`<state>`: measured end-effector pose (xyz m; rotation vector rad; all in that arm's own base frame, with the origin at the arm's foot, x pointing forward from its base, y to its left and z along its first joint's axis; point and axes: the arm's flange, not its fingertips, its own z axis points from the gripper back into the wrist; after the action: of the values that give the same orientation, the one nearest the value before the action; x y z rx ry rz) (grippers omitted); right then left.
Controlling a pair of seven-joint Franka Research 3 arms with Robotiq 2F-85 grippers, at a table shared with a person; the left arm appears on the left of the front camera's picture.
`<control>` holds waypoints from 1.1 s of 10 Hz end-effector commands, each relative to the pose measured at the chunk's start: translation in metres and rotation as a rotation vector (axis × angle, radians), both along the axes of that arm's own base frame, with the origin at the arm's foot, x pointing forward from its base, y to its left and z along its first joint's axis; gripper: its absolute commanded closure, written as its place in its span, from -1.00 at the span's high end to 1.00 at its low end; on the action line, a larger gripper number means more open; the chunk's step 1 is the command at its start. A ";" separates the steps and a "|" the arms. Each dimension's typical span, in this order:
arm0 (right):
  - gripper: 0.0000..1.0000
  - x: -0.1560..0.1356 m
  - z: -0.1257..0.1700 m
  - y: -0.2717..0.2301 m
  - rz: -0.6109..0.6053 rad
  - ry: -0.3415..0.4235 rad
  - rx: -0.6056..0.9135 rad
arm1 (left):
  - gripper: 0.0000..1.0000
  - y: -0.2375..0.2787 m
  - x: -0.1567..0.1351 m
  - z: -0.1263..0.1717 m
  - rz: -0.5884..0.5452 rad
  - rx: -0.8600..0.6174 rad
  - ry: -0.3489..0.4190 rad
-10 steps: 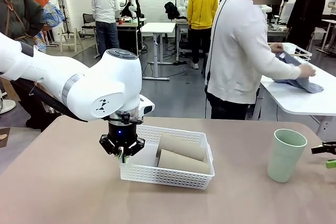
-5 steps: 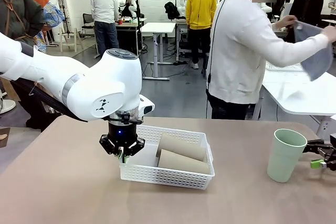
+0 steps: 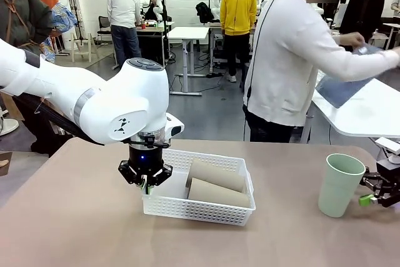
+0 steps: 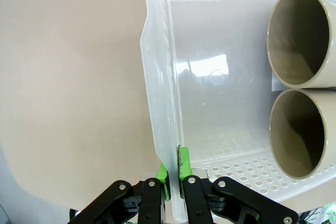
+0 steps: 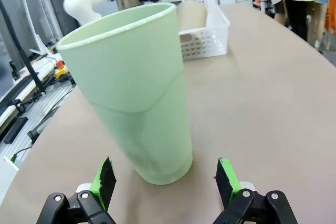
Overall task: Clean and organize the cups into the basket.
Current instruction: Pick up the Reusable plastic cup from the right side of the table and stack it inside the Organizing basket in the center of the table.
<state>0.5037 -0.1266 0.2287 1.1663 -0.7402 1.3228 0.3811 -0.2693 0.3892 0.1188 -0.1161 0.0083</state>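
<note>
- Two smooth, tapered brown cups [image 3: 217,176] lie side by side in the white perforated plastic basket [image 3: 199,209], with their long axes running about 10 to 4 o'clock and their mouths toward 10.
- The left gripper [image 3: 146,183] is clamped on the basket's wall at 9 o'clock.
- A matte green cup [image 3: 339,186] stands upright at 3 o'clock from the basket.
- The right gripper [image 3: 369,191] is spread wide just short of the green cup, seemingly without touching it.

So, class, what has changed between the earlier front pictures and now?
The right gripper, open, moved in from the table's right edge toward the upright mint green cup, not touching it yet. The person lifted a blue cloth off the white table. Unchanged: left gripper shut on the basket wall, two tan cups lying inside.
</note>
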 end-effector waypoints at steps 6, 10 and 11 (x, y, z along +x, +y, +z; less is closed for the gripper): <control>1.00 -0.010 -0.007 0.037 0.117 -0.036 -0.065 | -1.00 -0.002 -0.001 0.001 0.011 0.004 -0.010; 1.00 -0.007 -0.006 0.060 0.161 -0.038 -0.055 | -1.00 -0.002 -0.001 0.001 0.011 0.004 -0.010; 1.00 -0.007 -0.005 0.064 0.168 -0.039 -0.037 | -1.00 -0.002 -0.001 0.001 0.011 0.004 -0.010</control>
<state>0.5048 -0.0670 0.2200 1.2000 -0.6550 1.4718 0.3811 -0.2693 0.3892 0.1188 -0.1161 0.0082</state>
